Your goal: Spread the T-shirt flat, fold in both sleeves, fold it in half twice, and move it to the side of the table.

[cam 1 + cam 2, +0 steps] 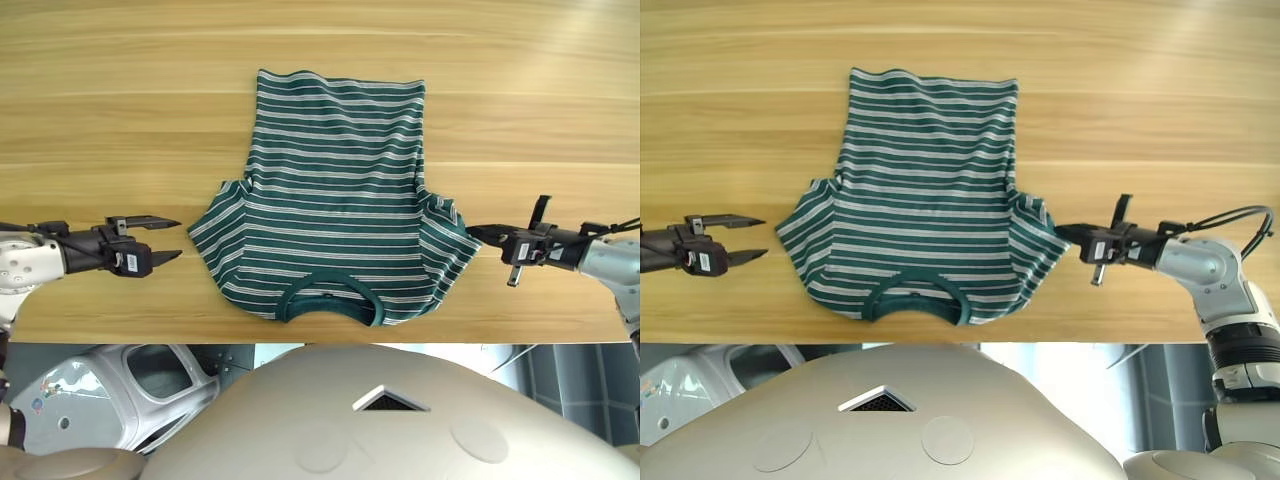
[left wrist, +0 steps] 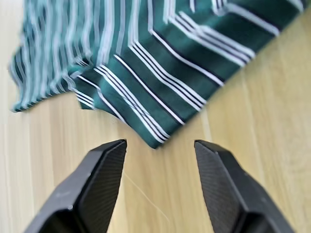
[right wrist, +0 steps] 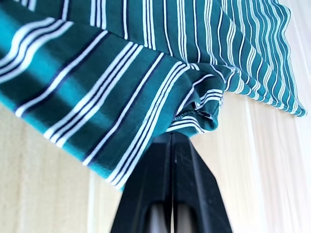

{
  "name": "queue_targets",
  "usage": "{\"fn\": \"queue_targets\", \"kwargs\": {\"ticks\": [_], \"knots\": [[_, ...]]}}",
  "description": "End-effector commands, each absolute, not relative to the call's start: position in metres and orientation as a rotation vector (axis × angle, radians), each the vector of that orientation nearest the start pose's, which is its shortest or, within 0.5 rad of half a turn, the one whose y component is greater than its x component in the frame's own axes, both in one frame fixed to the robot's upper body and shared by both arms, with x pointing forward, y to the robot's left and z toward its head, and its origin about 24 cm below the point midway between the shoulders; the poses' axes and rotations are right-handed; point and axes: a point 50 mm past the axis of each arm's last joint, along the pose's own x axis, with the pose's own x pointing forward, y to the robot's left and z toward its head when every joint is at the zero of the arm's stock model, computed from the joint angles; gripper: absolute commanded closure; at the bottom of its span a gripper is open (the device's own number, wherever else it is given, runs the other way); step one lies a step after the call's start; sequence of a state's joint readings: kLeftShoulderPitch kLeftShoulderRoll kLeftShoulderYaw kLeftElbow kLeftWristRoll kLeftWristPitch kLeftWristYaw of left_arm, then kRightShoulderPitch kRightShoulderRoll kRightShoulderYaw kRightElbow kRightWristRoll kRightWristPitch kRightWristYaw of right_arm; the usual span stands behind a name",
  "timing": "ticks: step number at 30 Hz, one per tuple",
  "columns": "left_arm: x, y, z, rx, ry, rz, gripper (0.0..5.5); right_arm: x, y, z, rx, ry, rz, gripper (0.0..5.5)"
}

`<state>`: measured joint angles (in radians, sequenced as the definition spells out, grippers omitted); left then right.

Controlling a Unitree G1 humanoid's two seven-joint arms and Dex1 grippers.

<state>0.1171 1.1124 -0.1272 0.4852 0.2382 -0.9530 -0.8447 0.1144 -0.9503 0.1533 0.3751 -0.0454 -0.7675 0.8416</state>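
a dark green fabric t-shirt with thin white stripes (image 1: 335, 190) lay spread on the light wooden surface (image 1: 120, 100), its collar (image 1: 330, 298) by the surface's near edge and its hem at the far end. both short sleeves were still unfolded. the left gripper (image 1: 175, 237) hovered just beside the shirt's left sleeve (image 1: 215, 225), apart from the cloth, its jaws open. the right gripper (image 1: 472, 233) met the outer edge of the shirt's right sleeve (image 1: 445, 235), its jaws closed, pinching the puckered hem there.
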Motion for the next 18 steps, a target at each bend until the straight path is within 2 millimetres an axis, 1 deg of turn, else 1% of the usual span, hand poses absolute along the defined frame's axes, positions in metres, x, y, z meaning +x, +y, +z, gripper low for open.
{"fn": "queue_targets", "kwargs": {"ticks": [1,2,5,8,15,18], "knots": [[0.172,0.328,0.047,1.344,0.416,-1.274,2.91,0.184,-0.284,0.043,-0.948,0.206,1.121,5.50],[0.174,0.329,0.046,1.372,0.420,-1.266,2.91,0.184,-0.284,0.043,-0.945,0.203,1.120,5.50],[0.178,0.323,0.041,1.419,0.386,-1.270,2.91,0.183,-0.282,0.043,-0.934,0.191,1.117,5.50],[0.185,0.317,0.042,1.443,0.355,-1.267,2.91,0.185,-0.280,0.040,-0.929,0.194,1.119,5.50],[0.194,0.301,0.047,1.412,0.295,-1.294,2.91,0.185,-0.279,0.040,-0.928,0.186,1.113,5.50],[0.191,0.296,0.049,1.364,0.276,-1.312,2.91,0.185,-0.278,0.040,-0.927,0.182,1.114,5.50]]}}
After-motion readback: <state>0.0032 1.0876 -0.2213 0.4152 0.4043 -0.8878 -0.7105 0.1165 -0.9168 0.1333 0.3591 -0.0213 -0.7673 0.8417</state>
